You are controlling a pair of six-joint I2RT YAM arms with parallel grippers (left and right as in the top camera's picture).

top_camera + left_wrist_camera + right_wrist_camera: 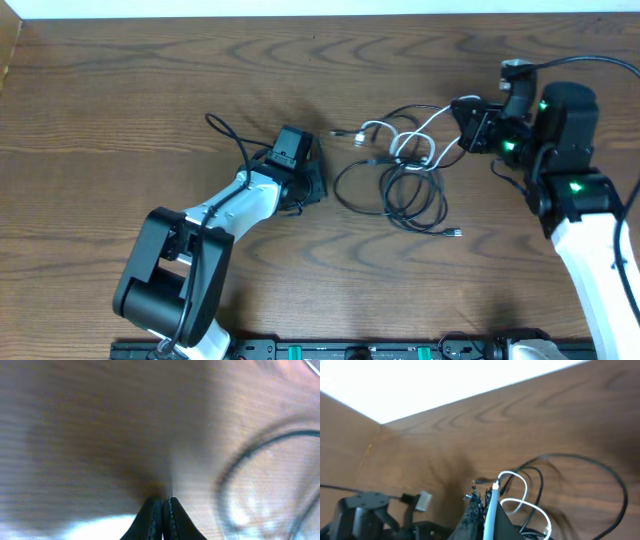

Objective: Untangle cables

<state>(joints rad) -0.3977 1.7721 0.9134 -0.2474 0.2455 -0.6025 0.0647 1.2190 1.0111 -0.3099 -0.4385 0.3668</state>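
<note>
The left claw (312, 183) rests on the brown worktop (150, 100) with its fingers (155, 519) pressed together and nothing between them. It sits just left of the tangle, apart from it. The cables lie mid-worktop: two black cables (400, 185) in overlapping loops, with the white cable (372, 126) looping across their upper part. The right claw (487, 505) is clamped on the white cable at the tangle's upper right edge.
</note>
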